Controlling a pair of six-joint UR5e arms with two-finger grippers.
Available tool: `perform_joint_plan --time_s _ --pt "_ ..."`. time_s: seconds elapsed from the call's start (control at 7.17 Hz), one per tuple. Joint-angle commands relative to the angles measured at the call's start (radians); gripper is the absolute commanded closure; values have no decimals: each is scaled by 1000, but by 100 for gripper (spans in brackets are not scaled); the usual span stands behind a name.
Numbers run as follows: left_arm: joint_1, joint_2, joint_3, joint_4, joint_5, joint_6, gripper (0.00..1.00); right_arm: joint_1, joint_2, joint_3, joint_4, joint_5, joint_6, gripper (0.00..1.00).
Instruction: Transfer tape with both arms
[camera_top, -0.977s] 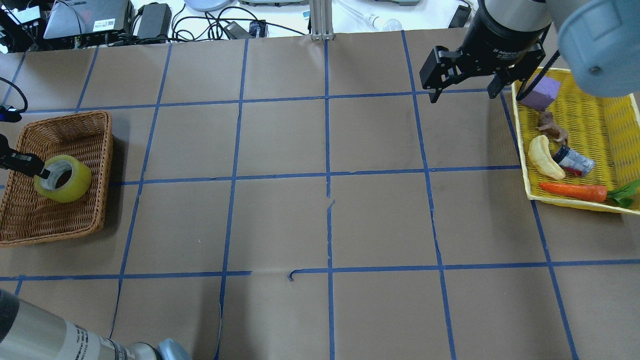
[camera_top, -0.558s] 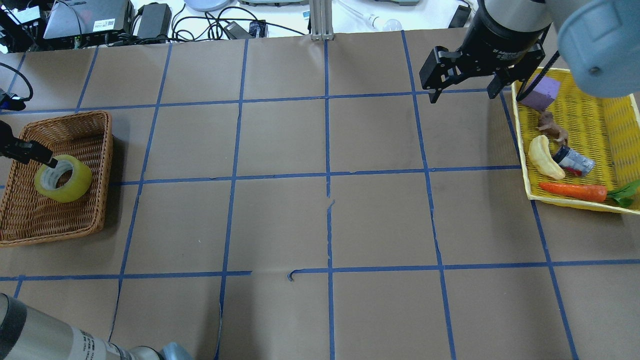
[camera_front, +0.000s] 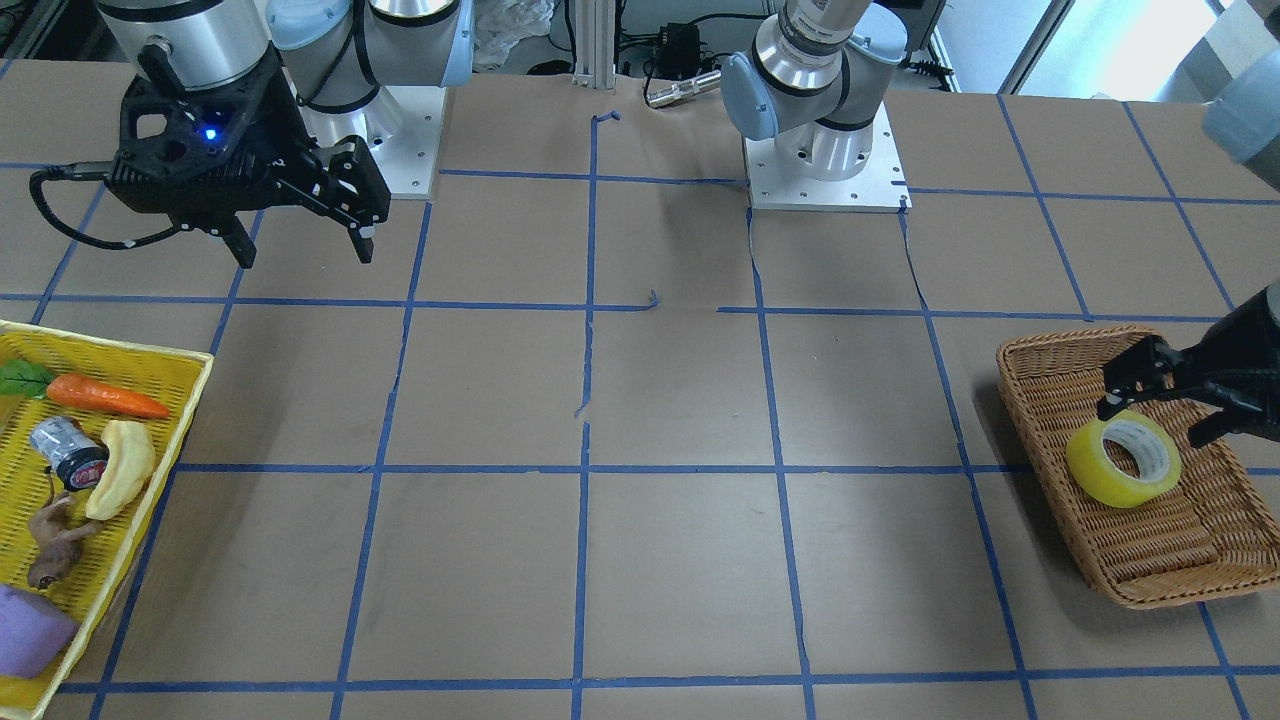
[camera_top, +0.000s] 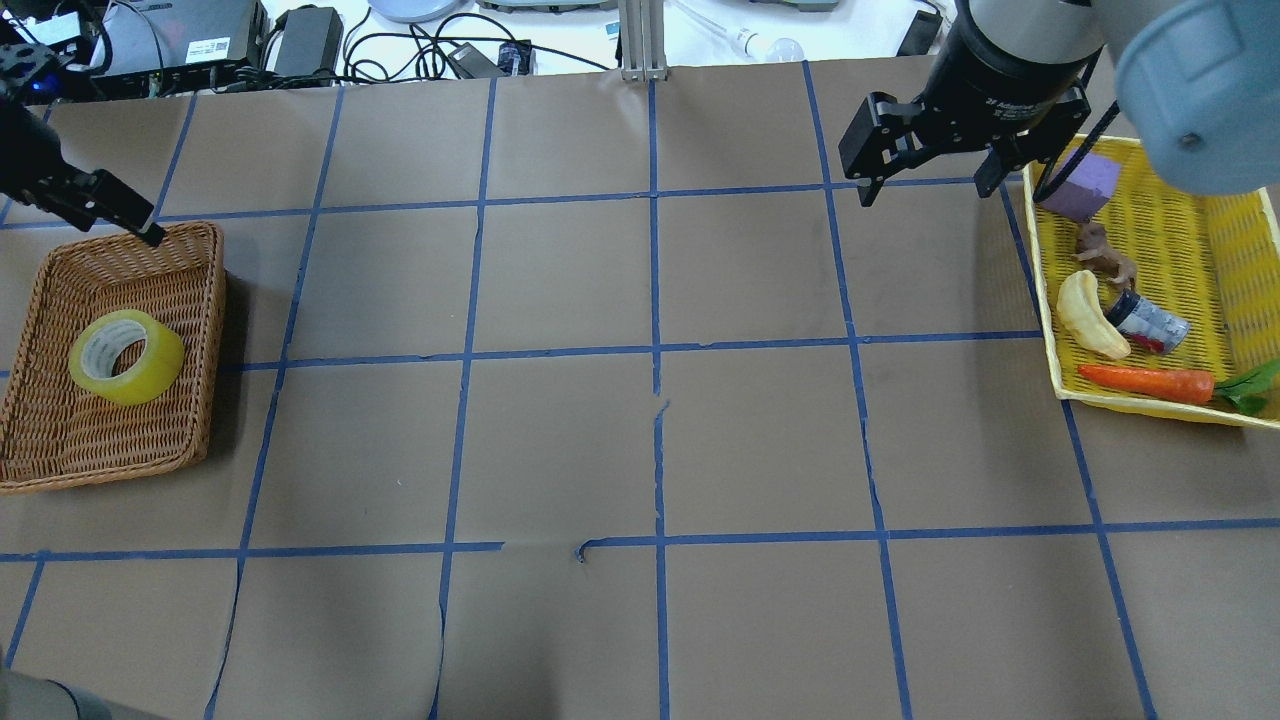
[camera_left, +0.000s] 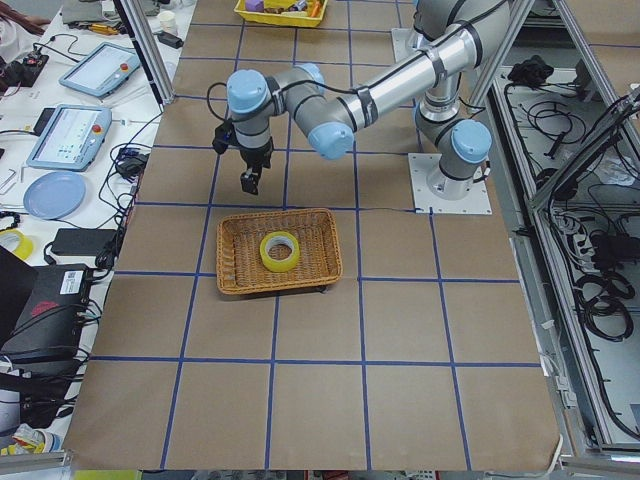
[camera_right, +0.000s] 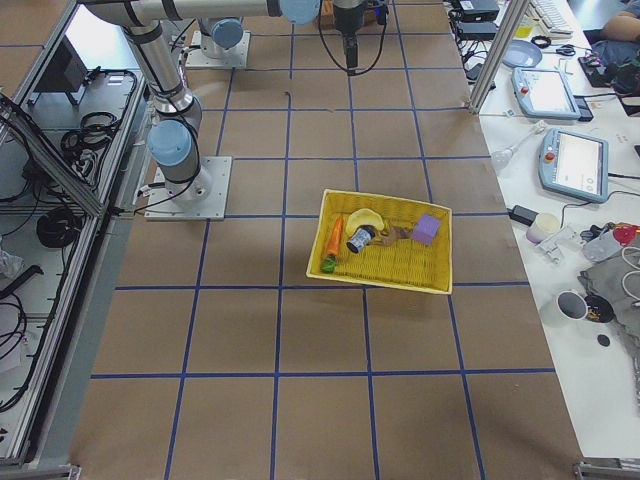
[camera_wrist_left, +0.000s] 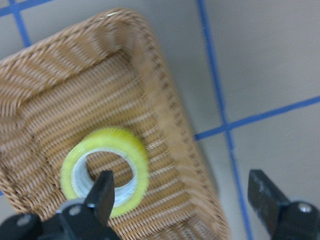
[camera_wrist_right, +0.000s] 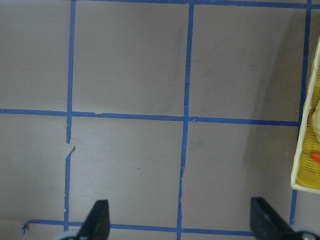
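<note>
The yellow-green tape (camera_top: 152, 366) lies flat in the wicker basket (camera_top: 214, 330) at the table's left end. It also shows in the front view (camera_front: 1098, 470), the left wrist view (camera_wrist_left: 136, 150) and the exterior left view (camera_left: 280, 263). My left gripper (camera_front: 1155, 420) is open and empty. It hangs above the basket's far part, clear of the tape, and the left wrist view (camera_wrist_left: 182, 186) shows its jaws wide apart. My right gripper (camera_top: 927, 190) is open and empty above the table beside the yellow tray, as the right wrist view (camera_wrist_right: 182, 220) also shows.
A yellow tray (camera_top: 1040, 270) at the right end holds a purple block (camera_top: 1085, 185), a banana (camera_top: 1090, 315), a carrot (camera_top: 1150, 382), a small can and a brown toy. Blue tape lines grid the brown table. Cables and devices lie beyond the far edge.
My left gripper has lifted off the tape and moved up and toward the far side. The tape stays still in the basket. The right arm has not moved.
</note>
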Motion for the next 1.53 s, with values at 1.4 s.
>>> perform_joint_plan --time_s 1.4 --pt "-458 295 -19 -234 72 -639 2 0 0 1 2 -2 0 0"
